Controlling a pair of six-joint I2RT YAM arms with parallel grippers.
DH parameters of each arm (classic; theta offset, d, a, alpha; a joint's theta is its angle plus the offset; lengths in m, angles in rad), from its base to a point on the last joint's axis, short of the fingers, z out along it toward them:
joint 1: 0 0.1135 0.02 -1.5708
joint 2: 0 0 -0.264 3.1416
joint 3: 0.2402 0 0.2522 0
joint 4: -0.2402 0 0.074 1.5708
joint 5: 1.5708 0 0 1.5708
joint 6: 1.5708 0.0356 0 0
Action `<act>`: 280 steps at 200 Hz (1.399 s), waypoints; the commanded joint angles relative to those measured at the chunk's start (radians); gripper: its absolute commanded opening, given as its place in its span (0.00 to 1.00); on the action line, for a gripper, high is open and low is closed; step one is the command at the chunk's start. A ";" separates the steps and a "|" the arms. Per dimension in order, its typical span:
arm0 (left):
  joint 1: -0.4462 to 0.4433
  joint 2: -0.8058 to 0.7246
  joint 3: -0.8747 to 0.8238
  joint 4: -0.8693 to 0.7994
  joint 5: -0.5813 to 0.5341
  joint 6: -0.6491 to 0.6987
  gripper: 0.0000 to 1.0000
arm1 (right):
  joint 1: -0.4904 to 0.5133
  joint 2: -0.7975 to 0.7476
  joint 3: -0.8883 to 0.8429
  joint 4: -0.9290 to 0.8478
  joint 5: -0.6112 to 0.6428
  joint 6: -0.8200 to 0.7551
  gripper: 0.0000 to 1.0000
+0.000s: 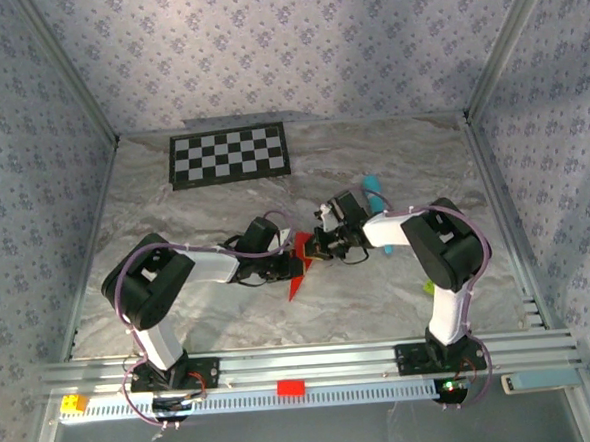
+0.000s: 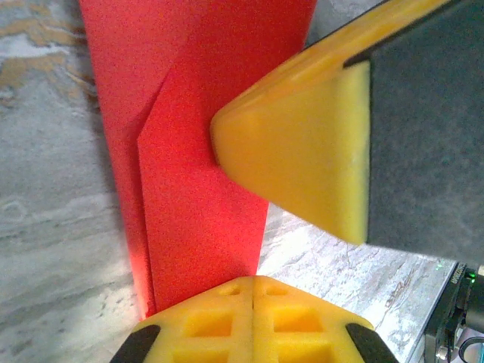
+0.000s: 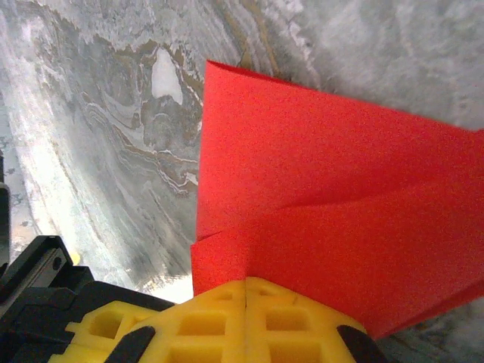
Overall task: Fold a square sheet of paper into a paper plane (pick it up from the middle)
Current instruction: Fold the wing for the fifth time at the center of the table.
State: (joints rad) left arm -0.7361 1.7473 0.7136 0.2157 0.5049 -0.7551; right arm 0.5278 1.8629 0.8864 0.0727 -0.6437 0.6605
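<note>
Grippers meet near the middle of the grey marble-patterned table (image 1: 181, 318), and between them you have the thin, bright red paper plane (image 1: 297, 284), partly folded. Its slim point aims toward the table's near edge.

From the left wrist camera, you see the left gripper (image 2: 253, 286) with its yellow jaws pressed together on the edge of the red paper (image 2: 204, 151). A diagonal fold line runs across the sheet, and one yellow finger (image 2: 302, 166) of the right gripper pushes against the paper from the side.

From the right wrist camera, the right gripper (image 3: 246, 286) is likewise clamped on the paper (image 3: 318, 197), where two layers overlap along a crease.

At the table's far edge, left of centre, lies a black-and-white checkerboard (image 1: 230, 156). A teal pen-like stick (image 1: 373, 188) lies just beyond the right arm.
</note>
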 commanded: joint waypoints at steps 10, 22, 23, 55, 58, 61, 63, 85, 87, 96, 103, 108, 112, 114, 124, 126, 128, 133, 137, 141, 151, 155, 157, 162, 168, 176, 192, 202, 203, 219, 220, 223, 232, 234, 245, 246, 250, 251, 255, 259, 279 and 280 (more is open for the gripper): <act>-0.013 0.037 -0.069 -0.181 -0.028 0.023 0.00 | -0.077 0.042 0.012 0.000 0.094 -0.024 0.05; -0.013 0.037 -0.071 -0.178 -0.028 0.022 0.00 | -0.093 0.042 0.020 -0.001 0.097 -0.024 0.05; -0.013 0.037 -0.071 -0.179 -0.028 0.021 0.00 | -0.094 0.042 0.020 -0.001 0.098 -0.024 0.05; -0.013 0.038 -0.073 -0.176 -0.028 0.018 0.00 | -0.138 0.048 0.054 -0.046 0.131 -0.067 0.05; -0.013 0.038 -0.073 -0.176 -0.028 0.018 0.00 | -0.142 0.048 0.056 -0.049 0.135 -0.068 0.05; -0.013 0.038 -0.072 -0.175 -0.028 0.017 0.00 | -0.145 0.050 0.058 -0.052 0.138 -0.067 0.05; -0.013 0.037 -0.072 -0.175 -0.028 0.018 0.00 | -0.148 0.050 0.061 -0.053 0.138 -0.067 0.05; -0.013 0.037 -0.071 -0.176 -0.025 0.018 0.00 | -0.170 0.057 0.074 -0.063 0.157 -0.066 0.05; -0.014 0.037 -0.071 -0.176 -0.025 0.019 0.00 | -0.171 0.058 0.077 -0.064 0.158 -0.066 0.05; -0.013 0.037 -0.069 -0.176 -0.026 0.018 0.00 | -0.177 0.058 0.084 -0.071 0.161 -0.066 0.05; -0.013 0.037 -0.069 -0.175 -0.026 0.018 0.00 | -0.180 0.055 0.088 -0.073 0.164 -0.066 0.05; -0.014 0.037 -0.071 -0.175 -0.026 0.017 0.00 | -0.183 0.053 0.091 -0.076 0.168 -0.066 0.05; -0.014 0.038 -0.071 -0.174 -0.026 0.017 0.00 | -0.184 0.052 0.093 -0.077 0.171 -0.065 0.05; -0.014 0.038 -0.071 -0.175 -0.027 0.017 0.00 | -0.185 0.050 0.094 -0.077 0.170 -0.065 0.05; -0.013 0.038 -0.070 -0.174 -0.026 0.016 0.00 | -0.186 0.041 0.095 -0.069 0.149 -0.066 0.06; -0.014 0.039 -0.069 -0.174 -0.026 0.017 0.00 | -0.187 0.037 0.096 -0.068 0.145 -0.066 0.06; -0.014 0.038 -0.069 -0.173 -0.026 0.017 0.00 | -0.187 0.034 0.095 -0.066 0.143 -0.066 0.06; -0.013 0.038 -0.068 -0.173 -0.025 0.017 0.00 | -0.187 0.019 0.093 -0.064 0.140 -0.064 0.06; -0.013 0.038 -0.068 -0.173 -0.026 0.017 0.00 | -0.186 0.006 0.090 -0.062 0.138 -0.064 0.06; -0.013 0.038 -0.068 -0.174 -0.026 0.017 0.00 | -0.184 -0.008 0.086 -0.057 0.136 -0.064 0.07; -0.013 0.038 -0.068 -0.171 -0.025 0.015 0.00 | -0.180 -0.050 0.072 -0.050 0.131 -0.062 0.08; -0.014 0.038 -0.068 -0.170 -0.026 0.014 0.00 | -0.180 -0.065 0.068 -0.046 0.130 -0.059 0.08; -0.013 0.037 -0.068 -0.169 -0.026 0.013 0.00 | -0.177 -0.074 0.064 -0.045 0.128 -0.058 0.09; -0.013 0.037 -0.070 -0.166 -0.027 0.012 0.00 | -0.173 -0.091 0.057 -0.033 0.121 -0.056 0.09; -0.014 0.037 -0.069 -0.162 -0.028 0.010 0.00 | -0.169 -0.105 0.046 -0.022 0.108 -0.055 0.09; -0.014 0.037 -0.070 -0.159 -0.026 0.008 0.00 | -0.160 -0.117 0.038 -0.010 0.078 -0.050 0.10; -0.013 0.037 -0.068 -0.159 -0.025 0.008 0.00 | -0.135 -0.116 0.023 0.017 0.017 -0.041 0.10; -0.014 0.037 -0.068 -0.159 -0.026 0.006 0.00 | -0.110 -0.108 0.017 0.017 0.003 -0.039 0.10; -0.014 0.037 -0.068 -0.159 -0.026 0.006 0.00 | -0.107 -0.107 0.017 0.017 0.003 -0.040 0.10; -0.014 0.034 -0.064 -0.159 -0.025 0.006 0.00 | -0.072 -0.084 0.005 0.020 0.007 -0.041 0.09; -0.013 0.034 -0.064 -0.159 -0.025 0.006 0.00 | -0.071 -0.083 0.004 0.020 0.009 -0.041 0.09; -0.014 0.034 -0.063 -0.159 -0.025 0.006 0.00 | -0.066 -0.077 0.001 0.021 0.012 -0.040 0.08; -0.013 0.031 -0.062 -0.159 -0.025 0.006 0.00 | -0.056 -0.062 -0.005 0.023 0.023 -0.040 0.07; -0.013 0.031 -0.061 -0.159 -0.025 0.006 0.00 | -0.053 -0.057 -0.006 0.023 0.025 -0.040 0.07; -0.013 0.028 -0.058 -0.161 -0.022 0.005 0.00 | -0.051 -0.034 -0.010 0.018 0.047 -0.041 0.04; -0.014 0.026 -0.058 -0.162 -0.022 0.005 0.00 | -0.051 -0.032 -0.011 0.017 0.049 -0.041 0.04; -0.014 0.025 -0.055 -0.164 -0.020 0.004 0.00 | -0.053 -0.023 -0.013 0.014 0.058 -0.041 0.02; -0.013 0.025 -0.055 -0.165 -0.020 0.004 0.00 | -0.053 -0.022 -0.013 0.012 0.060 -0.040 0.02; -0.013 0.022 -0.052 -0.169 -0.018 0.003 0.00 | -0.054 -0.013 -0.013 0.005 0.068 -0.040 0.01; -0.013 0.018 -0.048 -0.171 -0.015 0.003 0.00 | -0.058 -0.005 -0.012 -0.001 0.075 -0.040 0.00; -0.013 -0.017 -0.026 -0.184 -0.009 -0.003 0.00 | -0.068 0.020 -0.019 -0.018 0.100 -0.041 0.00; -0.013 -0.019 -0.026 -0.185 -0.010 -0.003 0.00 | -0.069 0.020 -0.019 -0.017 0.100 -0.040 0.00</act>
State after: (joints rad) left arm -0.7364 1.7367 0.7044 0.2161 0.5117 -0.7582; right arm 0.4755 1.8515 0.8818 0.0933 -0.5945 0.6220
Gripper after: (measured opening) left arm 0.043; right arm 0.052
